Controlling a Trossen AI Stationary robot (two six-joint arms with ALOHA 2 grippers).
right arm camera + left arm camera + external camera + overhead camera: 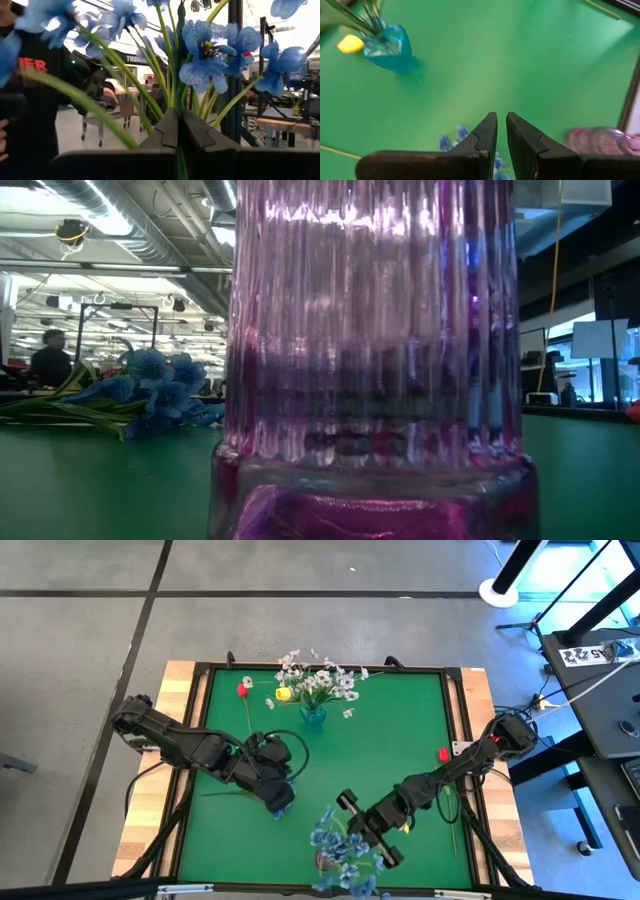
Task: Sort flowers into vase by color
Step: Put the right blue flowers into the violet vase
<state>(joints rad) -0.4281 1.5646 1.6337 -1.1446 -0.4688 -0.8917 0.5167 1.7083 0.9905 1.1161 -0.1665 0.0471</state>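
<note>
The right gripper (383, 852), fingers fully closed on a green stem, holds blue fabric flowers (335, 837) over the ribbed pink glass vase (330, 862). Beside that vase, the left gripper (280, 802), fingers nearly together, is empty above more blue blossoms (283, 810).

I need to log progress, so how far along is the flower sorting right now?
Done: white flowers stand in the blue vase. In hand: the right gripper is shut on a blue flower stem, beside the pink vase, still empty; the left gripper sits over a blue flower on the mat, jaws barely parted. Left: a red flower, a yellow flower and another red bud lie loose.
</note>
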